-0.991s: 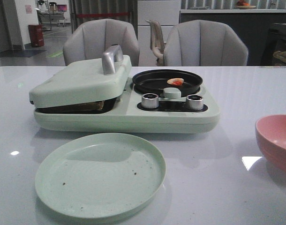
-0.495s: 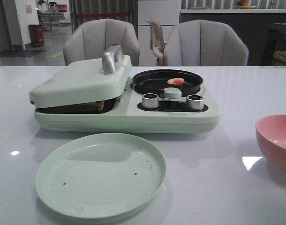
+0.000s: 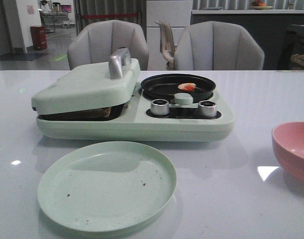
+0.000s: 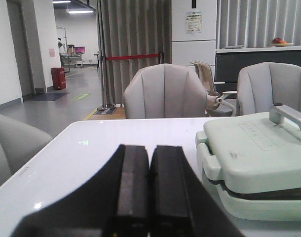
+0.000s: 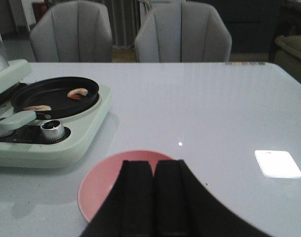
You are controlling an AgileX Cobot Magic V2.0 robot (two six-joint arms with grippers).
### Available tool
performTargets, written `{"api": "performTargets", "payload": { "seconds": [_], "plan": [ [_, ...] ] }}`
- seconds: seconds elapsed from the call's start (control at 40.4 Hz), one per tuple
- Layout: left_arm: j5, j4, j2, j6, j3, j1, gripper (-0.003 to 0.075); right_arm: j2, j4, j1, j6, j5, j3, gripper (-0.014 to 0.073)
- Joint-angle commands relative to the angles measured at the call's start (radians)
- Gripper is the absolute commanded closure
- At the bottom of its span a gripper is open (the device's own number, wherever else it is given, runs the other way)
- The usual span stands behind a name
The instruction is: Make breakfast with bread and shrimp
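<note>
A mint breakfast maker (image 3: 132, 117) sits on the counter (image 3: 241, 199). Bread (image 3: 94, 112) lies under its nearly closed lid (image 3: 84, 84); the shrimp (image 3: 187, 86) rests in its black pan (image 3: 178, 85). Both the left gripper (image 4: 149, 197) and the right gripper (image 5: 153, 202) are closed and empty. Lifting the lid by its handle (image 3: 118, 62) could shove the appliance.

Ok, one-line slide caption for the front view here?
Shrimp sits in the black pan, bread under the lowered press lid, green plate bare in front.
</note>
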Motion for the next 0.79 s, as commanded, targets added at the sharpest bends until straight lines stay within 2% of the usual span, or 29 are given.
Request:
{"api": "performTargets", "payload": {
  "seconds": [0.0,0.396,0.471,0.545,0.768],
  "plan": [
    [-0.094,-0.009,-0.022,-0.002,0.007,-0.001,0.0619,-0.033,-0.008,0.001,-0.006,-0.173,0.020,0.0550],
    [-0.094,-0.009,-0.022,-0.002,0.007,-0.001,0.0619,-0.033,-0.001,0.003,-0.009,-0.185,0.017,0.0550],
    [-0.094,-0.009,-0.021,-0.002,0.007,-0.001,0.0619,-0.033,0.097,0.003,-0.074,-0.184,0.017,0.0550],
    [-0.094,-0.009,-0.021,-0.002,0.007,-0.001,0.0619,-0.033,0.203,0.003,-0.201,-0.180,0.017,0.0550],
    [-0.094,-0.009,-0.021,-0.002,0.007,-0.001,0.0619,-0.033,0.203,-0.031,-0.222,-0.187,0.017,0.0550]
  ]
}}
